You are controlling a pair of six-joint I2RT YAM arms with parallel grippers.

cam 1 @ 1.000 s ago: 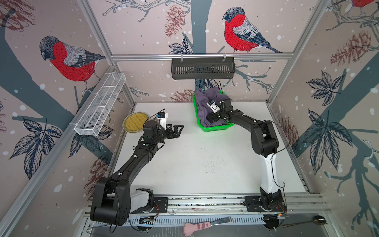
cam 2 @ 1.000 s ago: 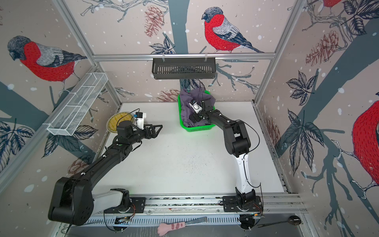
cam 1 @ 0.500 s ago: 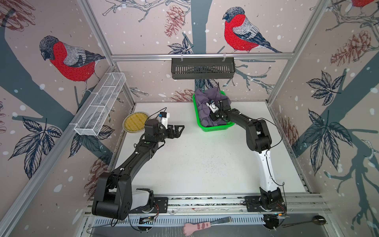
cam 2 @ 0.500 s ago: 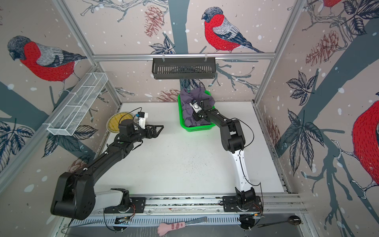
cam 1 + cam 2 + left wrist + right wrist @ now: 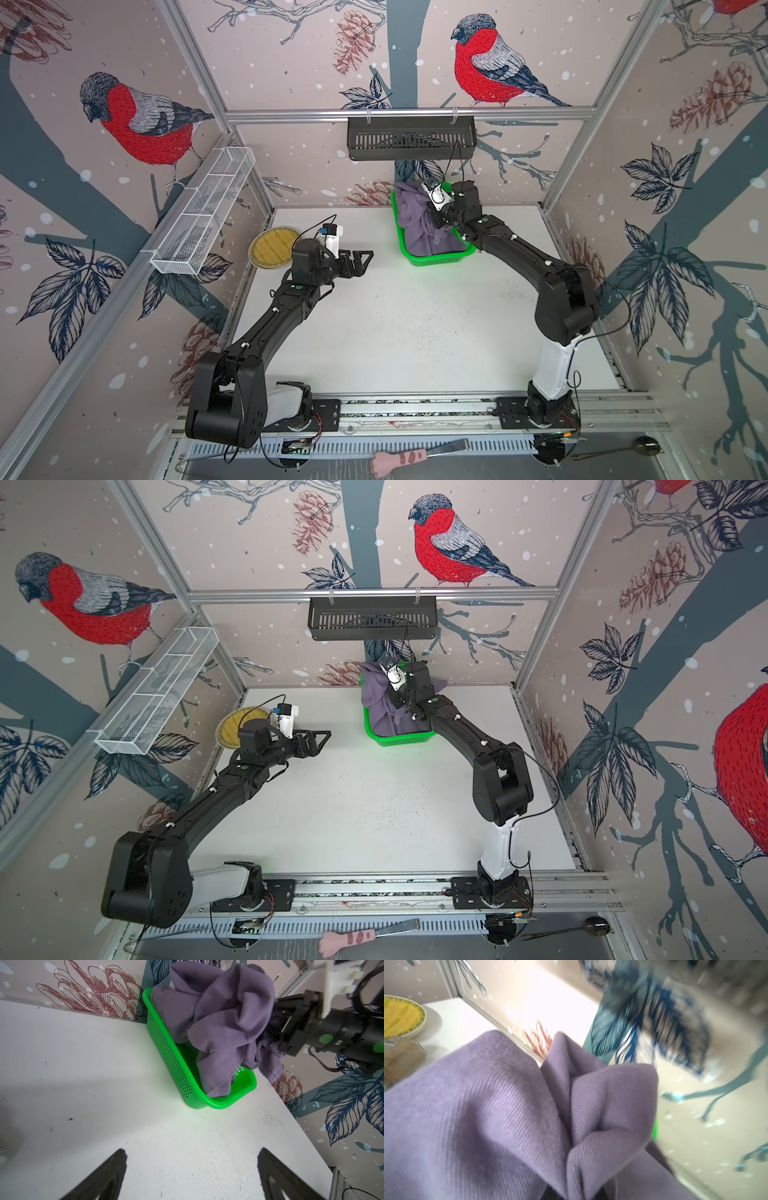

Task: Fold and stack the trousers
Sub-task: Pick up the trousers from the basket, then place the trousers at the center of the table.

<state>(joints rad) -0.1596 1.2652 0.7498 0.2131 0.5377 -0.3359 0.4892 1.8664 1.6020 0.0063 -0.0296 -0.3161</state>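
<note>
Where trousers bunch, right fingers half-buried

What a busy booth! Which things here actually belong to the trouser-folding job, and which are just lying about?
In the job: the trousers, bunched, partly in the green basket; right gripper, clamped on them; left gripper, open above the table.
Lying about: yellow plate, white wire tray, black shelf, pink paw tool, spoon.
</note>
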